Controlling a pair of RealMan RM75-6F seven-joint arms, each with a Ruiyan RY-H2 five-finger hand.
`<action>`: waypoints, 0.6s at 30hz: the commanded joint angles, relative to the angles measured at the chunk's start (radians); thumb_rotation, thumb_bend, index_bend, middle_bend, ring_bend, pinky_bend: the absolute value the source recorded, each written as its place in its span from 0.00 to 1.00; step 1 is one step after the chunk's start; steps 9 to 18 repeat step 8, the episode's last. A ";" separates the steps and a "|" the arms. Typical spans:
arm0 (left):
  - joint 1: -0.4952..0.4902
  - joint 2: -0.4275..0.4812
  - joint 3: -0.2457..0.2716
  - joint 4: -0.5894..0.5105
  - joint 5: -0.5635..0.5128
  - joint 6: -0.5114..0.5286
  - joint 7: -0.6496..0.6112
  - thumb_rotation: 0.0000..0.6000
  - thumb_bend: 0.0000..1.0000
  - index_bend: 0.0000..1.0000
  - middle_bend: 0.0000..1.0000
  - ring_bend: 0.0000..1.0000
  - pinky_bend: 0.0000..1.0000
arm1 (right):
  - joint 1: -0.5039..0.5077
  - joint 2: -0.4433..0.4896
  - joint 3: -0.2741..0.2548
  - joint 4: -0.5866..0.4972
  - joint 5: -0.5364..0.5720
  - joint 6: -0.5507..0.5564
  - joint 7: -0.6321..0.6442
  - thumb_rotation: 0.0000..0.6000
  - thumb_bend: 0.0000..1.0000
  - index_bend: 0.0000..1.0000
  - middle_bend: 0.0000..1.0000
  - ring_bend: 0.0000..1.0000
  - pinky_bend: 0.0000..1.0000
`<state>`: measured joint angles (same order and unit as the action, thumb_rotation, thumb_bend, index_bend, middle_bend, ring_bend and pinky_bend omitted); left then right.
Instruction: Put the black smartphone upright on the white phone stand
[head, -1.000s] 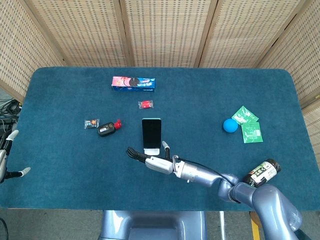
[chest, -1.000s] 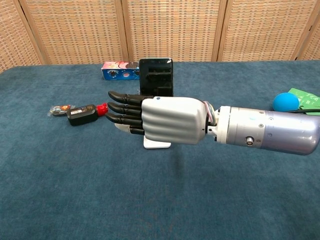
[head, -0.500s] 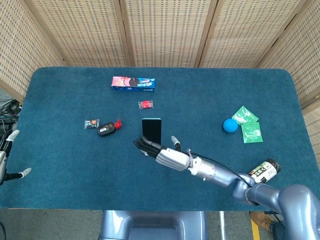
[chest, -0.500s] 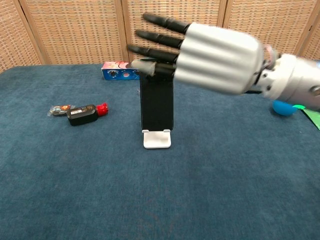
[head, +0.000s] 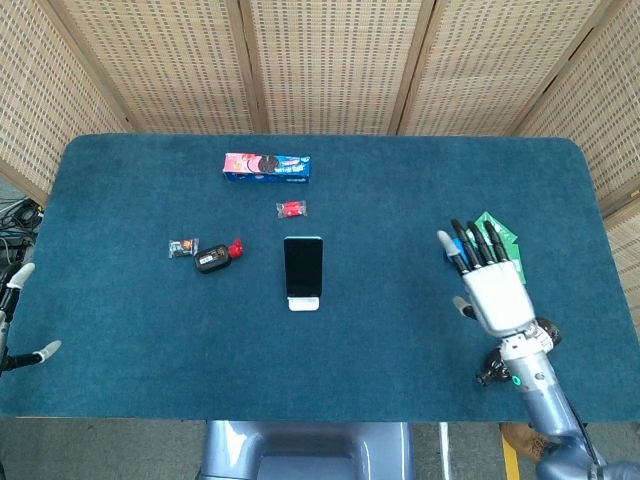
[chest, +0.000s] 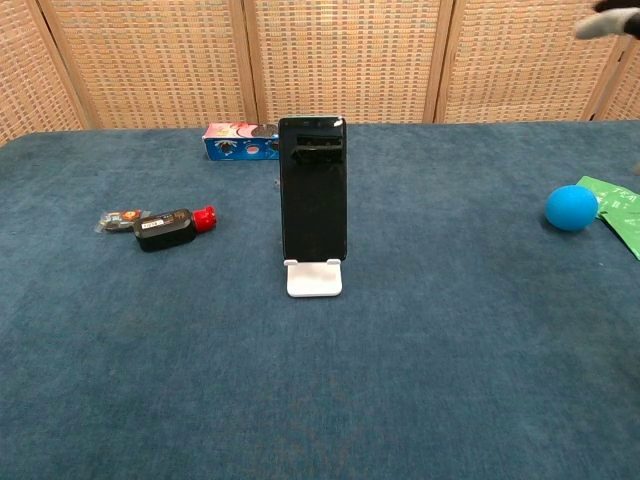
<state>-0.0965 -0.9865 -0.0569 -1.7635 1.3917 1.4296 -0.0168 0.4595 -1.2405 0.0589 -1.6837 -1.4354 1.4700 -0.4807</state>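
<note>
Smartphone (chest: 313, 190), black, standing upright in portrait position on the white stand (chest: 314, 279), near the middle of the blue tabletop (head: 150, 330); its lower edge sits in the lip of the stand, screen dark and facing the robot, nothing touching it. Right hand (head: 495, 290): raised above the right side of the tabletop, well apart from the phone, its dark fingers (head: 470, 243) spread apart and extended, holding nothing; in the chest view only a blurred fingertip shows at the top right corner. Left hand (head: 12, 320): at the far left edge of the head view, off the tabletop, part of the hand and dark fingers with pale tips visible, apart from one another and holding nothing that shows. Other items on the tabletop: a pink and blue biscuit box (head: 266, 166) toward the far side, behind the phone; a small red wrapped sweet (head: 291, 209) between the box and the phone; a small black bottle with a red cap (chest: 172, 226) lying on its side left of the stand, with a small wrapped item (chest: 120, 219) just beside its base; a blue ball (chest: 571, 208) on the right, with green packets (chest: 620, 210) just beside it. A dark bottle with a label (head: 545, 335) lies at the near right edge, mostly hidden behind the right hand.
</note>
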 joint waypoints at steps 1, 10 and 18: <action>0.012 0.003 0.004 -0.003 0.012 0.019 -0.010 1.00 0.00 0.00 0.00 0.00 0.00 | -0.086 0.024 -0.030 0.027 0.017 0.057 0.053 1.00 0.00 0.00 0.00 0.00 0.00; 0.027 0.008 0.010 -0.007 0.030 0.042 -0.022 1.00 0.00 0.00 0.00 0.00 0.00 | -0.157 0.009 -0.043 0.098 -0.014 0.115 0.095 1.00 0.00 0.00 0.00 0.00 0.00; 0.027 0.008 0.010 -0.007 0.030 0.042 -0.022 1.00 0.00 0.00 0.00 0.00 0.00 | -0.157 0.009 -0.043 0.098 -0.014 0.115 0.095 1.00 0.00 0.00 0.00 0.00 0.00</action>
